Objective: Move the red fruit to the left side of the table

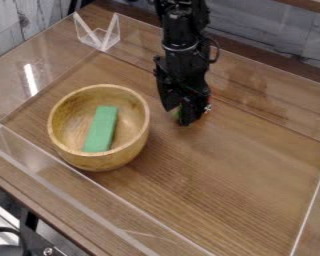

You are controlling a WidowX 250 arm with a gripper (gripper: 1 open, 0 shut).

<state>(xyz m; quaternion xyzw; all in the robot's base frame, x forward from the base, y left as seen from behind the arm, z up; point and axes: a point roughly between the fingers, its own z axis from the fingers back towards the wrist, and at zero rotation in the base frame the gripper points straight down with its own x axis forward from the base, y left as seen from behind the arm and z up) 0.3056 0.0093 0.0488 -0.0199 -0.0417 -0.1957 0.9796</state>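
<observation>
My gripper [184, 110] has come down over the red fruit [202, 104] on the table [236, 185], just right of the wooden bowl. Its black fingers have narrowed around the fruit and hide most of it. Only a sliver of red at the right finger and a bit of the green cap below the fingertips still show. The fruit rests on the tabletop between the fingers, which look closed against its sides.
A round wooden bowl [67, 103] holding a flat green block [101, 128] stands left of the gripper, close to it. Low clear acrylic walls [312, 205] border the table. A clear folded stand [96, 32] sits at the back left corner.
</observation>
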